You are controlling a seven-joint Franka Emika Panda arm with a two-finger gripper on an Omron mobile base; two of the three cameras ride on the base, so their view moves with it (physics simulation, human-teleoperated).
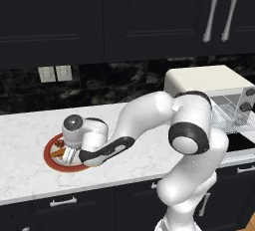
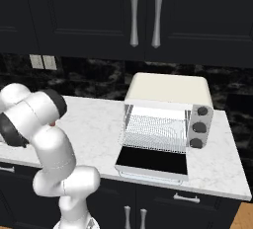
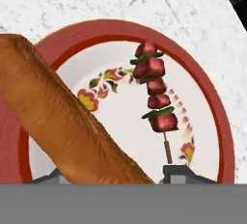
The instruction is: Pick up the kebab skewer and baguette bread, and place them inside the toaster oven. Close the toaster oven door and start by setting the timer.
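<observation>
Orange-brown baguette bread [image 3: 62,126] fills the space between the gripper [image 3: 116,175] tips, which stand partly closed about its near end; a firm hold cannot be confirmed. Just beside it on the red-rimmed plate [image 3: 212,102] lies the kebab skewer [image 3: 155,97]. An off-centre pinch could let the loaf pivot and knock the skewer. The arm reaches low over the plate, hand pointing down. Farther right, the toaster oven [image 2: 168,90] waits, door [image 2: 153,160] dropped open.

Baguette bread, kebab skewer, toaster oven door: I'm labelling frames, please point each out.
baguette bread [image 3: 67,121], hand view, middle of the loaf.
kebab skewer [image 3: 155,87], hand view, a central meat chunk.
toaster oven door [image 2: 152,160], right base view, dark glass of the lowered panel.
</observation>
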